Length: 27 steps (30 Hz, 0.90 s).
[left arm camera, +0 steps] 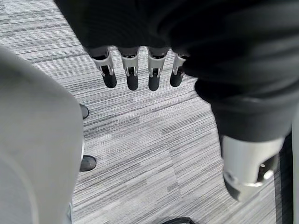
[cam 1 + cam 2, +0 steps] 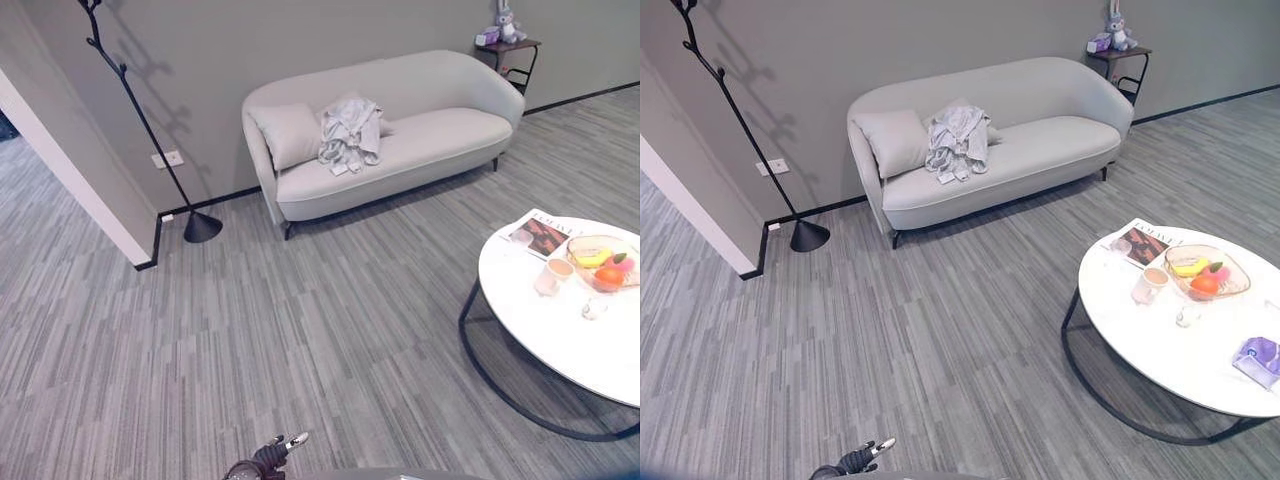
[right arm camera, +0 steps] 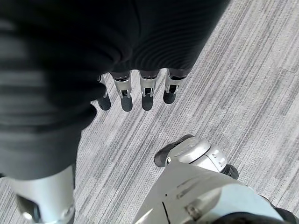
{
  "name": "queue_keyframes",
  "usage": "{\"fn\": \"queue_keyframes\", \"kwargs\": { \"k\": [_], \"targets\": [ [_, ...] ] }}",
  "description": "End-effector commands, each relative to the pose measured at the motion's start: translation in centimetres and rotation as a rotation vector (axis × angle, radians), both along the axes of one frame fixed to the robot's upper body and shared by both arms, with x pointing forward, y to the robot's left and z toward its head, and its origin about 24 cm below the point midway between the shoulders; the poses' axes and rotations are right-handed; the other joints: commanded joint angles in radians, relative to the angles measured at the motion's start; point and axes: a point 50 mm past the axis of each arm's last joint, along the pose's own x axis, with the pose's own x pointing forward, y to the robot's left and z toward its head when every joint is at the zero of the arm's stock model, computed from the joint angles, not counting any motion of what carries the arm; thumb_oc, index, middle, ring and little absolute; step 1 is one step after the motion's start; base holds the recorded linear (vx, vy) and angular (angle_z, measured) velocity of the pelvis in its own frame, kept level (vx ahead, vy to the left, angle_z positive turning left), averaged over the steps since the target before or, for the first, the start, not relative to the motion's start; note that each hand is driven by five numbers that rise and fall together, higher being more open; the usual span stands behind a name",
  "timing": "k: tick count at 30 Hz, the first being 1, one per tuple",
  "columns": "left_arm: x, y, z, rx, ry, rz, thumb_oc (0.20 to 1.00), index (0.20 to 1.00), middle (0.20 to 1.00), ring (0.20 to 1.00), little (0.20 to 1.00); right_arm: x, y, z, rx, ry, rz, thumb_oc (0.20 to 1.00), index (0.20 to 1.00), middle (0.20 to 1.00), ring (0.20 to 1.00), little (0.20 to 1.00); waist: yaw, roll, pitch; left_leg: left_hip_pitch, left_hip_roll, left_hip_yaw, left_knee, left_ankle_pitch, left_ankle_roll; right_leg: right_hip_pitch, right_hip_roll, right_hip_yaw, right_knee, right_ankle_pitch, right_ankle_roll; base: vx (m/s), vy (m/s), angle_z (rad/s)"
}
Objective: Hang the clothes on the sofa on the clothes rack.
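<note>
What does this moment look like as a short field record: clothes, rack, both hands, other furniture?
clothes: pale grey garment crumpled on the sofa seat, beside a cushion
clothes rack: black branched stand by the wall, left of the sofa, nothing hanging on it
left hand: fingers straight, holding nothing, over the carpet
right hand: fingers straight, holding nothing, over the carpet
round white table: to the right, carrying a magazine, cup and fruit bowl
task status: not yet started
</note>
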Motion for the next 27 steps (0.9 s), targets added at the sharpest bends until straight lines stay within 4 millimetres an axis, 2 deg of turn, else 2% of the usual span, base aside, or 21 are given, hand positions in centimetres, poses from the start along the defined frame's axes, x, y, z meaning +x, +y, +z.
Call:
{"fn": "queue_keyframes", "kwargs": {
  "k": [1,17,18,19,20,21,22,24,25,26,27],
  "targets": [
    [-2.3,0.5,-0.4,0.030,0.089,-0.029,1.000,1.000,1.000,1.000,1.000,0.4,1.6,-0.3,0.028,0.019,0.073,1.000,1.000,1.000,1.000,1.000,0.016,-0.061,-0.013,0.024,0.003,-0.004,-0.055,0.013,-0.020,0.107,-0.057,0.006,-0.151,0.068,0.070,0.00,0.000,0.00],
    [-1.9,1.2,-0.3,0.055,0.075,-0.027,1.000,1.000,1.000,1.000,1.000,0.8,1.9,-0.4,0.037,0.014,0.150,1.000,1.000,1.000,1.000,1.000,0.029,-0.065,0.004,0.011,0.006,-0.033,-0.039,0.015,-0.023,0.107,-0.052,-0.001,-0.151,0.061,0.062,0.00,-0.018,0.04],
    [-1.6,1.4,-0.2,0.056,0.065,-0.016,1.000,1.000,1.000,1.000,1.000,1.2,1.9,-0.3,0.033,0.005,0.160,1.000,1.000,1.000,1.000,1.000,0.033,-0.070,0.019,-0.017,0.009,-0.038,0.014,0.003,-0.025,0.103,-0.053,0.001,-0.147,0.059,0.056,-0.13,-0.162,0.03],
    [-0.7,1.8,0.0,0.062,0.034,0.010,1.000,1.000,1.000,1.000,1.000,2.3,1.5,-0.2,0.011,-0.015,0.199,1.000,1.000,1.000,1.000,1.000,0.050,-0.088,0.066,-0.166,0.009,-0.055,0.254,0.002,-0.044,0.092,-0.054,0.000,-0.127,0.047,0.032,-0.13,-0.144,0.06],
    [-0.7,1.8,0.0,0.062,0.034,0.010,1.000,1.000,1.000,1.000,1.000,2.3,1.5,-0.2,0.011,-0.015,0.199,1.000,1.000,1.000,1.000,1.000,0.048,-0.087,0.063,-0.175,0.011,-0.058,0.264,-0.002,-0.044,0.088,-0.052,-0.003,-0.126,0.047,0.032,-0.12,-0.171,0.12],
    [-0.5,1.9,0.1,0.062,0.025,0.021,1.000,1.000,1.000,1.000,1.000,2.6,1.3,-0.1,0.002,-0.019,0.222,1.000,1.000,1.000,1.000,1.000,0.061,-0.091,0.087,-0.244,0.015,-0.073,0.383,0.056,-0.054,0.093,-0.050,-0.003,-0.121,0.044,0.018,-0.01,-0.166,0.31],
    [-0.6,2.3,0.1,0.076,0.025,0.034,1.000,1.000,1.000,1.000,1.000,3.0,1.0,0.0,-0.015,-0.014,0.262,1.000,1.000,1.000,1.000,1.000,0.080,-0.093,0.115,-0.358,0.010,-0.118,0.578,0.148,-0.053,0.105,-0.035,-0.012,-0.117,0.035,-0.002,0.03,-0.192,0.28],
    [-1.2,2.5,0.0,0.079,0.046,0.046,1.000,1.000,1.000,1.000,1.000,3.0,0.6,0.1,-0.030,0.002,0.290,1.000,1.000,1.000,1.000,1.000,0.094,-0.094,0.127,-0.450,-0.009,-0.121,0.616,0.157,-0.037,0.121,-0.033,-0.017,-0.120,0.020,-0.009,0.09,-0.100,0.16],
    [-1.2,2.5,0.0,0.079,0.045,0.046,1.000,1.000,1.000,1.000,1.000,3.0,0.6,0.1,-0.030,0.001,0.290,1.000,1.000,1.000,1.000,1.000,0.093,-0.093,0.127,-0.452,-0.008,-0.122,0.621,0.154,-0.036,0.121,-0.031,-0.017,-0.121,0.020,-0.009,0.26,-0.003,-0.02],
    [-3.0,2.6,-0.2,0.072,0.103,0.056,1.000,1.000,1.000,1.000,1.000,2.9,0.4,0.1,-0.029,0.015,0.301,1.000,1.000,1.000,1.000,1.000,0.123,-0.086,0.116,-0.500,-0.033,-0.092,0.497,0.130,-0.021,0.143,-0.022,0.001,-0.131,-0.001,-0.004,0.32,0.036,-0.04],
    [-3.9,2.7,-0.3,0.072,0.133,0.059,1.000,1.000,1.000,1.000,1.000,2.9,0.5,0.1,-0.025,0.014,0.310,1.000,1.000,1.000,1.000,1.000,0.139,-0.084,0.109,-0.489,-0.042,-0.087,0.421,0.126,-0.016,0.155,-0.020,0.012,-0.136,-0.010,0.000,0.32,0.035,0.00]
  ]
}}
